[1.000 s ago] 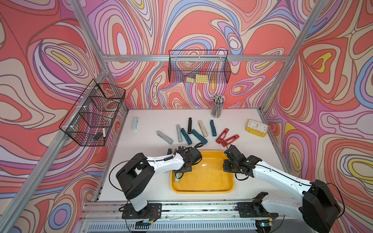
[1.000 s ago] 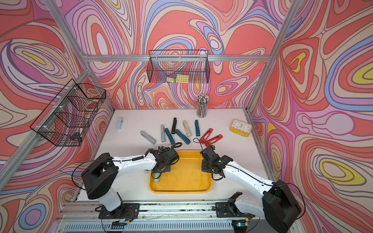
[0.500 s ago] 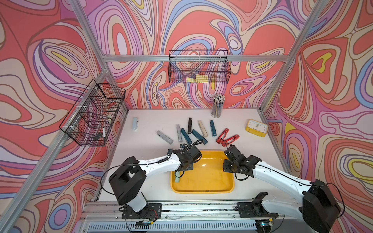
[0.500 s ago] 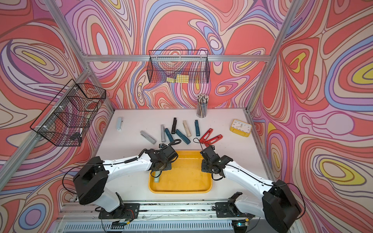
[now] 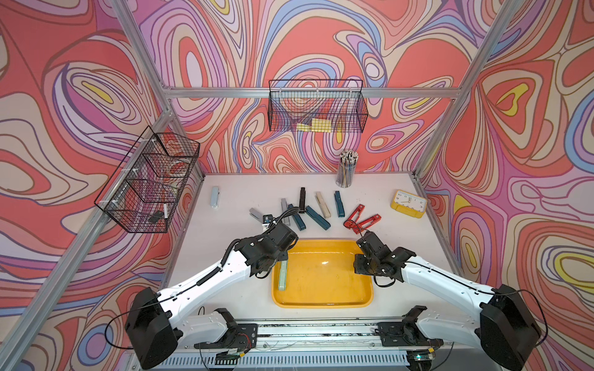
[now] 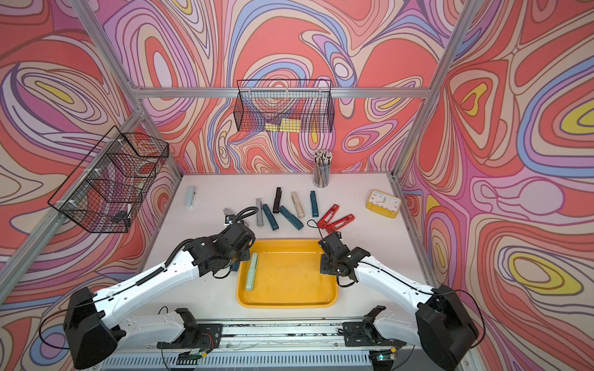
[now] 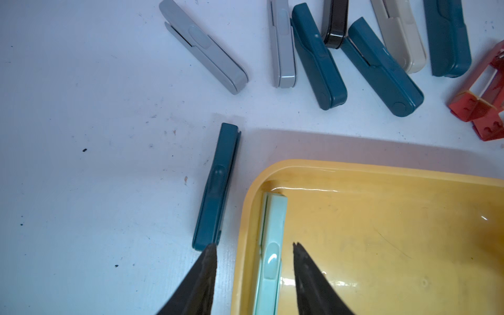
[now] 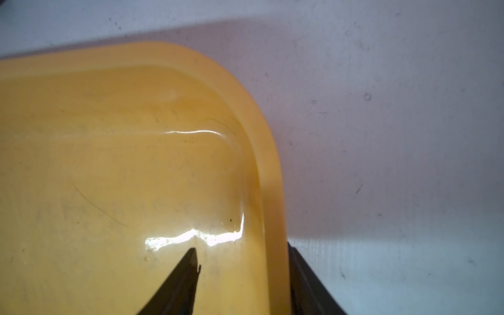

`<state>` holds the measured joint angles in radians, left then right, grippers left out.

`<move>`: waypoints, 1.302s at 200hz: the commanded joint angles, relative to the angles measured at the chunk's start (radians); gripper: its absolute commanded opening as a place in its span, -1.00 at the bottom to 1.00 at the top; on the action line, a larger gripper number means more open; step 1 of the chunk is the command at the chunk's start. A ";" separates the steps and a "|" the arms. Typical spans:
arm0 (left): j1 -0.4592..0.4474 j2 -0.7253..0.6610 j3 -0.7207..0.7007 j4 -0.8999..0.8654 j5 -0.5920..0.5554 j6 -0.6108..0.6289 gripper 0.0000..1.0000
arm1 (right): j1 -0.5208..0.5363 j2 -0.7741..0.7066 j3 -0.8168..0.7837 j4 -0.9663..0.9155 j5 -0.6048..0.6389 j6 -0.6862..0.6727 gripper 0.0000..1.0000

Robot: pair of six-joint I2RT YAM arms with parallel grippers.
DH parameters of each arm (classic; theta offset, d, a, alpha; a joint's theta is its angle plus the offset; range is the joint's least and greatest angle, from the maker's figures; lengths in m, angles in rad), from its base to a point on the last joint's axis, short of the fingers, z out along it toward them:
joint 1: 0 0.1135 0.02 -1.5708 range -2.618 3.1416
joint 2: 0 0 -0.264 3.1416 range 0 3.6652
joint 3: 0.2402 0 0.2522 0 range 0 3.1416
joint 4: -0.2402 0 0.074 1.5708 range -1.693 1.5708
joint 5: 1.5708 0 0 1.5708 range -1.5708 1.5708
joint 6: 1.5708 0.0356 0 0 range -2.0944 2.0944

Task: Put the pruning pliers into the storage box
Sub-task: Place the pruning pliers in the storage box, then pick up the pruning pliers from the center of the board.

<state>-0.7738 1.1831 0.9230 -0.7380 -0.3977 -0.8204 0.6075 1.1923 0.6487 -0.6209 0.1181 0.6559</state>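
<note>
Tabletop point(image 7: 81, 136) box point(image 7: 381, 174): green pliers point(image 7: 272, 245) lie below left gripper point(image 7: 253, 245)

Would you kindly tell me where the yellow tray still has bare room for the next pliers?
The tray floor is bare from the pale green pliers along its left wall across to the right claw straddling the right rim. Crowded: the left claw over the green pliers, and the table behind the tray, where the row of pliers lies.
</note>
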 commanded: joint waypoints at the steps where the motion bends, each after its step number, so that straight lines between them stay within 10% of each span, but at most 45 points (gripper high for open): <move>1: 0.040 -0.043 -0.055 -0.069 -0.013 0.005 -0.01 | -0.005 -0.015 0.020 -0.008 0.005 0.000 0.14; 53: 0.122 0.011 -0.089 -0.079 0.029 0.033 0.07 | -0.005 -0.046 0.035 -0.045 0.010 -0.013 0.30; 109: 0.195 0.027 -0.171 0.040 0.116 0.090 0.09 | -0.006 -0.067 0.094 -0.106 0.026 -0.046 0.96; 260: 0.231 0.143 -0.219 0.202 0.238 0.191 0.05 | -0.006 -0.002 0.233 -0.117 -0.005 -0.086 0.97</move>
<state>-0.5488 1.3052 0.7044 -0.5697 -0.1795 -0.6460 0.6071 1.1717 0.8623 -0.7391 0.1211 0.5846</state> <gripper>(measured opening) 0.525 0.984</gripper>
